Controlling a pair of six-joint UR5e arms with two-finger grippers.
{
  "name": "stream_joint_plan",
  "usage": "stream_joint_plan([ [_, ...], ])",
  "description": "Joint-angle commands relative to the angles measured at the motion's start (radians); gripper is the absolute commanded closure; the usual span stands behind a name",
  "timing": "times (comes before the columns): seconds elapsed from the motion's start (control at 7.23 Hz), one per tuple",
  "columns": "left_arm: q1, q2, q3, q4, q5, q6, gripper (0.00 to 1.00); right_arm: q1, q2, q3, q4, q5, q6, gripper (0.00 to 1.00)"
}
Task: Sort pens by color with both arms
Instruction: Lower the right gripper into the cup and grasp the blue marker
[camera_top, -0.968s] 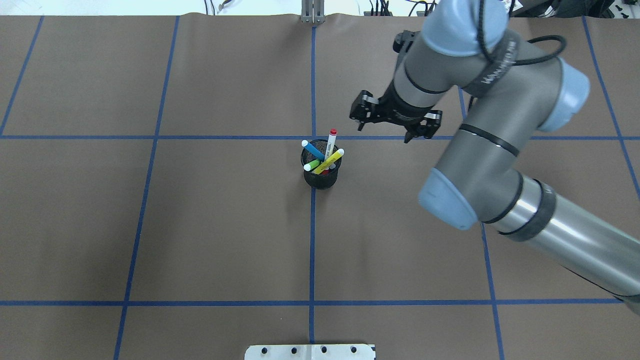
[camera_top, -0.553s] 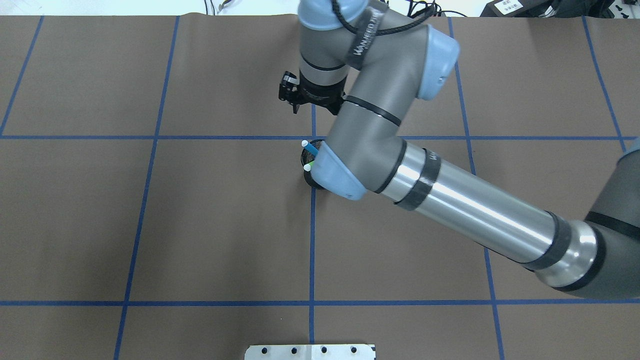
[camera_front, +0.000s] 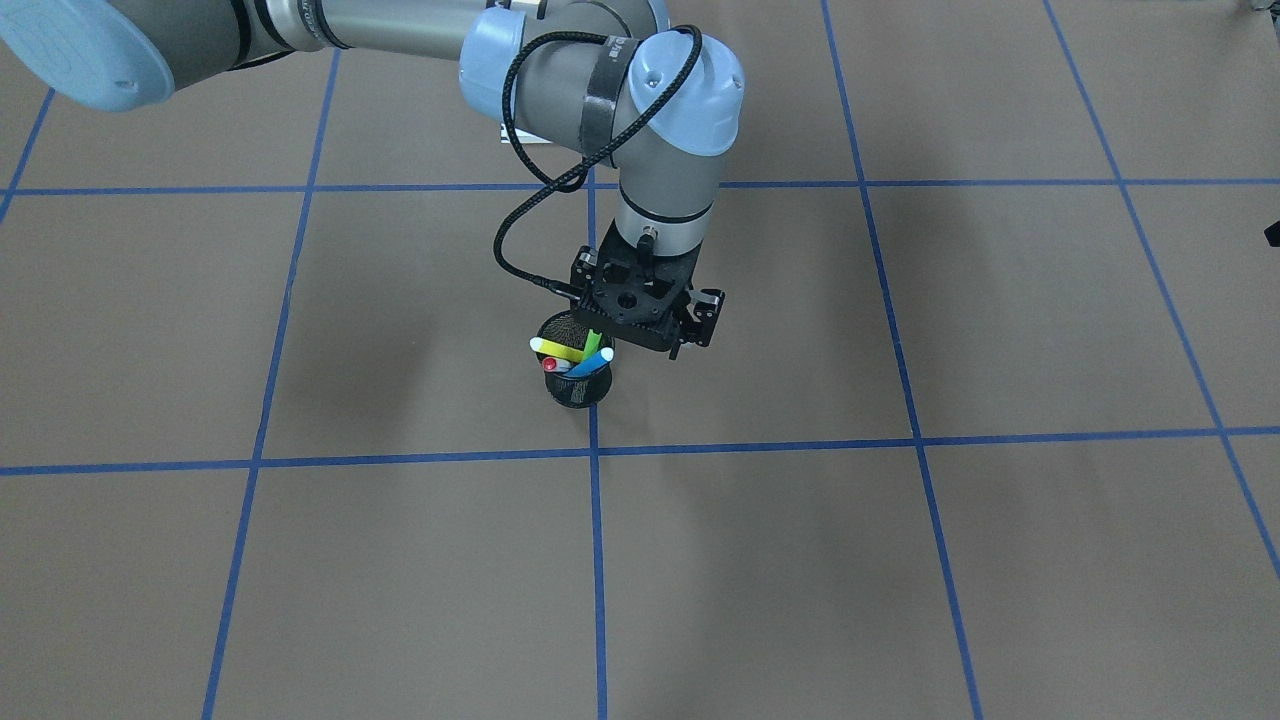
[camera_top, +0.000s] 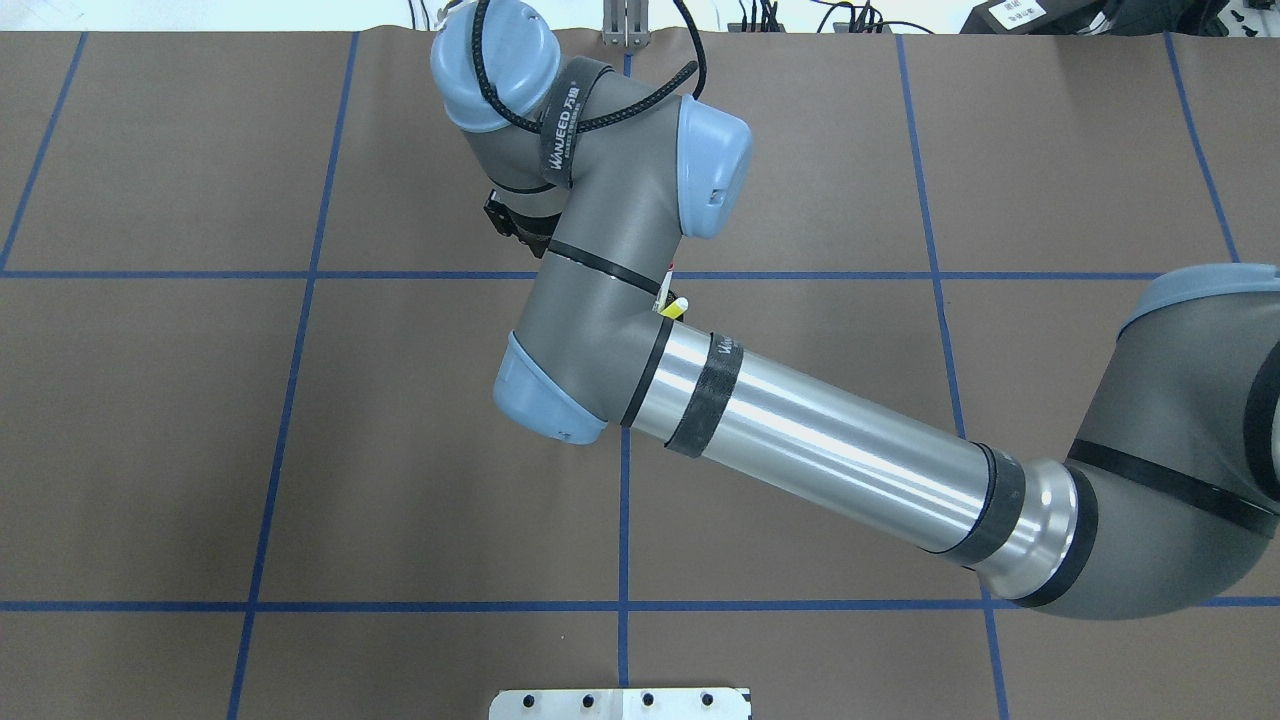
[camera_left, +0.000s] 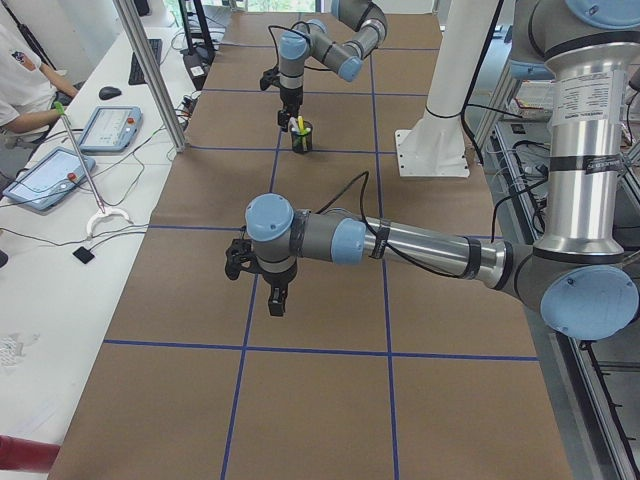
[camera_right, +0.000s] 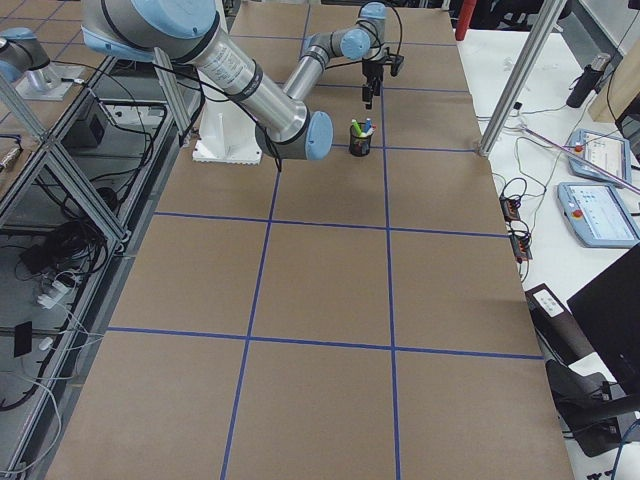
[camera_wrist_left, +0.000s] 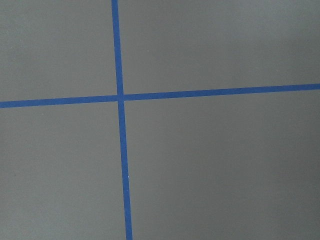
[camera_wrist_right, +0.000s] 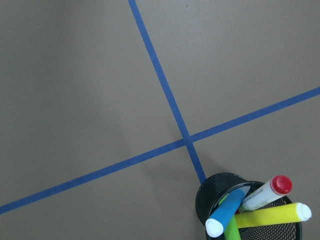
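Pick-up approach, nothing sorted yet: four slim coloured markers leaning together in black mesh cup. Black right gripper hovering just beside, no marker held (finger spread unreadable; likewise left gripper, well apart). Next: centring over one marker, then descending.

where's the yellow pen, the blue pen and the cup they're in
yellow pen (camera_wrist_right: 267, 216), right wrist view, middle of its barrel
blue pen (camera_wrist_right: 231, 209), right wrist view, barrel above its white cap
cup (camera_wrist_right: 207, 192), right wrist view, outer mesh wall

The right arm reaches far forward, right hand pointing down; the left hand also points down.
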Motion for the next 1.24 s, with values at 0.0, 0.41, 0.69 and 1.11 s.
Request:
stream_joint_plan([
  [0.0, 0.003, 0.0, 0.0, 0.0, -0.001, 0.0, 0.0, -0.004, 0.062, -0.063, -0.074, -0.012, -0.055, 0.18],
  [0.41, 0.003, 0.0, 0.002, 0.002, -0.001, 0.0, 0.0, -0.009, 0.049, -0.066, -0.122, -0.02, -0.073, 0.28],
  [0.69, 0.003, 0.0, 0.006, 0.002, -0.001, 0.0, 0.0, -0.022, 0.052, -0.094, -0.128, -0.054, -0.102, 0.35],
  [1.11, 0.003, 0.0, 0.008, 0.0, -0.001, 0.0, 0.0, -0.028, 0.043, -0.102, -0.128, -0.064, -0.13, 0.43],
])
